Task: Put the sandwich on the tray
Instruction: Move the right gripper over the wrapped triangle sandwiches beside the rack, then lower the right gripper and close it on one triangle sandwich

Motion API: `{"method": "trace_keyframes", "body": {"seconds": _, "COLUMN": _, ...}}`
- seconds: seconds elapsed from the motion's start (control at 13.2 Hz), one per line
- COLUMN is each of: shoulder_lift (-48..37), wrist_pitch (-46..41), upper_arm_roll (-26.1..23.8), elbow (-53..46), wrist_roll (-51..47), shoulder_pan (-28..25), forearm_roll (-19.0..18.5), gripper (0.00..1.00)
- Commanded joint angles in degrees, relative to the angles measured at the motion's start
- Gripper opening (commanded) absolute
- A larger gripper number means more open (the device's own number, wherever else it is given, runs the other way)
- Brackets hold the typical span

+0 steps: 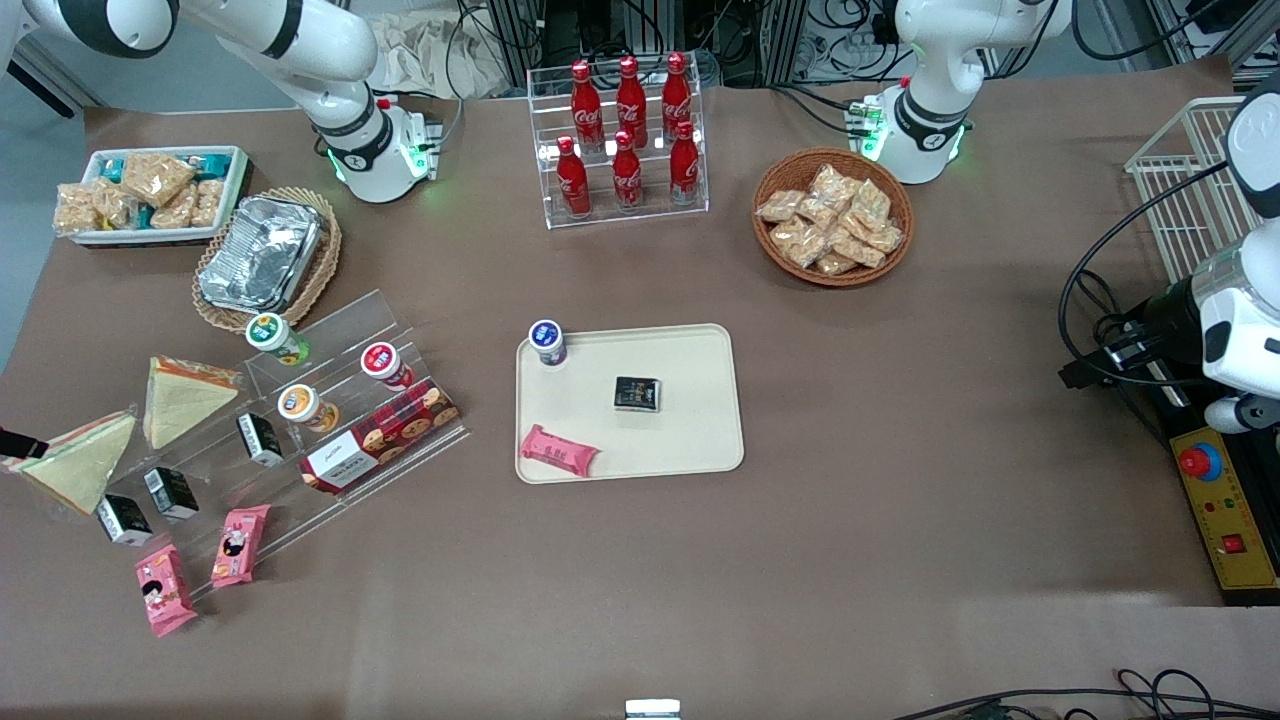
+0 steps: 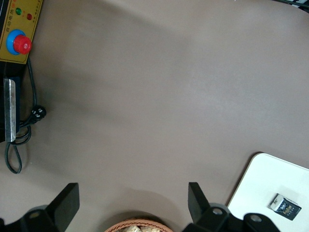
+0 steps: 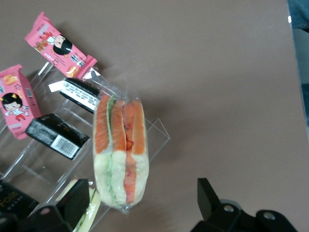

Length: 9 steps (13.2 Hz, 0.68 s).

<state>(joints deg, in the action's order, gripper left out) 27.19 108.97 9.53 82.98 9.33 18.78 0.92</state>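
The sandwich (image 1: 82, 462) sits at the working arm's end of the table, on the outer end of a clear acrylic stepped stand (image 1: 400, 340) and close to the table's edge there. In the right wrist view it stands on edge in its clear wrap (image 3: 120, 154), with the orange and green filling facing the camera and a corner of the stand's clear step showing just beside it. The gripper (image 1: 18, 443) hangs well above this wedge. Its fingers (image 3: 72, 203) are spread wide apart, both still well above the wedge. The gap is wider than the sandwich, so nothing is clamped. A second wedge (image 1: 185, 398) lies just beside the first, farther from the front camera. Two black packets (image 1: 125, 520) and two pink snack packs (image 1: 165, 590) crowd the stand's lower steps, nearer the front camera. The tray (image 1: 690, 440) lies well apart, at mid-table, with bare brown tabletop all around its low rim. A capped cup (image 1: 547, 342) stands in one of its corners, a pink bar (image 1: 558, 450) lies at the rim of the corner nearer the front camera, and a black packet (image 1: 637, 393) rests near the middle. The part of the tray toward the parked arm's end is bare.
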Motion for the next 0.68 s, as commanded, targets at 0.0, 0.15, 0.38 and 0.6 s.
{"method": "trace_keyframes", "body": {"seconds": 0.0, "shoulder_lift": 1.5, "wrist_pitch": 1.3, "upper_arm_roll": -0.1, "elbow": -0.2, "wrist_roll": -1.1, "shoulder_pan": -0.3, "forearm_roll": 1.3, "gripper": 0.99}}
{"method": "trace_keyframes", "body": {"seconds": 0.15, "shoulder_lift": 2.0, "wrist_pitch": 1.4, "upper_arm_roll": -0.2, "elbow": -0.2, "wrist_roll": -2.3, "shoulder_pan": -0.3, "forearm_roll": 2.9, "gripper": 0.99}}
{"method": "trace_keyframes", "body": {"seconds": 0.38, "shoulder_lift": 3.6, "wrist_pitch": 1.9, "upper_arm_roll": -0.2, "elbow": -0.3, "wrist_roll": -2.4, "shoulder_pan": -0.4, "forearm_roll": 6.4, "gripper": 0.91}}
{"method": "trace_keyframes", "body": {"seconds": 0.6, "shoulder_lift": 3.2, "wrist_pitch": 1.9, "upper_arm_roll": -0.2, "elbow": -0.4, "wrist_roll": -1.7, "shoulder_pan": -0.1, "forearm_roll": 6.3, "gripper": 0.44}}
